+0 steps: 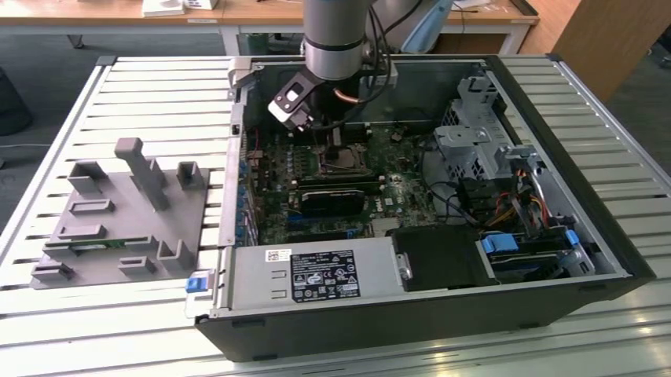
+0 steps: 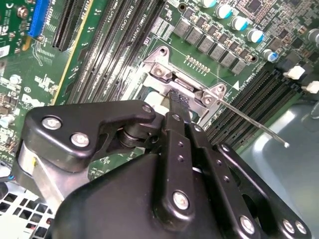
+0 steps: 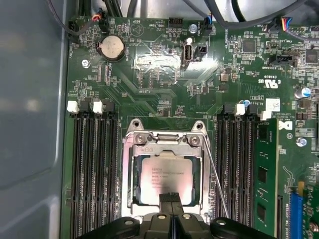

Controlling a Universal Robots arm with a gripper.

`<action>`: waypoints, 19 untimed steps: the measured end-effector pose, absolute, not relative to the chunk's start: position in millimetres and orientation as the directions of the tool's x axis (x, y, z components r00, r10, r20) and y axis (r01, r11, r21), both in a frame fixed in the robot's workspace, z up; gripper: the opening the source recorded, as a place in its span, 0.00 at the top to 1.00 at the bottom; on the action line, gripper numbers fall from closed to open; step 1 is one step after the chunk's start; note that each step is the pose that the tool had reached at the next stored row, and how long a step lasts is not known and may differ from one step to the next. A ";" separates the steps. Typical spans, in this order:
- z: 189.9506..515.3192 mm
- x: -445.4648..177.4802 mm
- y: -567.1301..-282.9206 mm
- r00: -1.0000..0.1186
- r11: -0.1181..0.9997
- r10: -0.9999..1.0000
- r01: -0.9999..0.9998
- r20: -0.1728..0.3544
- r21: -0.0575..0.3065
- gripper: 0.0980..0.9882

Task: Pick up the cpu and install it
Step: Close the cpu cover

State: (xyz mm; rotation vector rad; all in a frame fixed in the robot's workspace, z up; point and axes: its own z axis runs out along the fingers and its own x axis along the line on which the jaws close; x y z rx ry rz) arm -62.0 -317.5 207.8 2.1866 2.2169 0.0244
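Your gripper point(image 3: 171, 198) sits low over the motherboard point(image 3: 164, 99), its two black fingertips pressed together into one narrow blade with no gap between them in the first wrist view. They hold nothing; the tips rest at, or just above, the near edge of the cpu point(image 3: 167, 177), and contact cannot be confirmed.

The cpu lies flat inside the socket point(image 3: 164, 139), its silver top framed by the metal load plate. It looks seated already, though whether it is fully down in its recess is hard to judge. The thin retention lever point(image 3: 215, 174) runs alongside the socket, and in the second wrist view the retention lever point(image 2: 254, 122) stands clear of the frame, so you should treat the socket as unlatched.

Watch for downward pressure. If the tips push on one edge of the chip while it is slightly askew, it could tilt and bend the socket contacts beneath. A sideways nudge could also drag the chip off its seat, or catch the free lever.

The arm point(image 1: 335, 31) hangs nearly vertical in the exterior view, dropping into the open computer case point(image 1: 566, 259) with its wrist angled over the socket. Memory slots point(image 3: 92, 164) flank the gripper on both sides, so you have little lateral room.
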 end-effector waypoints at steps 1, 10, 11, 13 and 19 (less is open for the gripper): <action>208.5 -61.9 -317.5 -0.014 0.014 1.000 0.999 -0.009 0.031 0.99; 208.6 -52.2 -317.5 -0.014 0.014 1.000 0.999 -0.009 0.030 0.99; 208.6 -51.0 -317.5 -0.014 0.014 1.000 0.999 -0.009 0.030 0.99; 208.5 -48.9 -317.5 -0.014 0.014 1.000 0.999 -0.008 0.030 0.99; 208.5 -43.4 -317.5 -0.014 0.014 1.000 0.999 -0.008 0.030 0.99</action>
